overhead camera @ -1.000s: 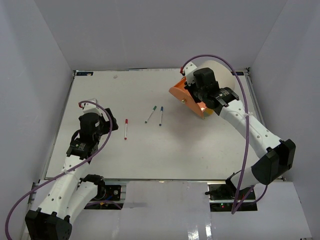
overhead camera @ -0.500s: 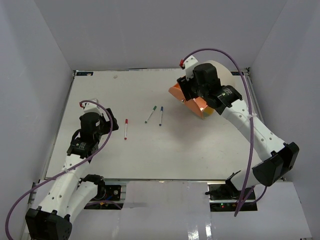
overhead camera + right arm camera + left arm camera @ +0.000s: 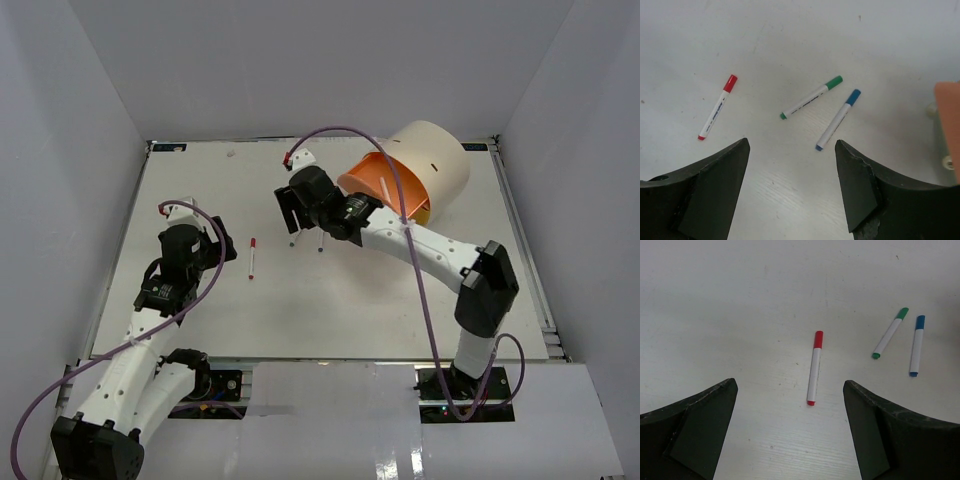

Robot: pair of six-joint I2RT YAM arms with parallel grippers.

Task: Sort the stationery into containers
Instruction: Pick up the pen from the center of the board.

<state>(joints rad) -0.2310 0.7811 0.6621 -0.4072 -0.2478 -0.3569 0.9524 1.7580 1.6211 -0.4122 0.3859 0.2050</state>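
Low on the left of the top view, the left gripper (image 3: 790,384) hangs over the white table (image 3: 350,310), fingers spread wide and empty. A red-capped marker (image 3: 814,367) lies just beyond them. Nearer the centre, the right gripper (image 3: 792,145) is also spread and holds nothing, above a green-capped marker (image 3: 811,97) and a blue-capped marker (image 3: 837,119) lying side by side, apart. Farthest, upper right, the cream cylindrical organiser (image 3: 435,160) lies with its orange drawer (image 3: 372,180) pulled out.

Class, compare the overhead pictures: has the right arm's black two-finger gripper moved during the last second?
Yes. The right gripper has swung left, away from the cream cylindrical organiser, towards the red-capped white marker.
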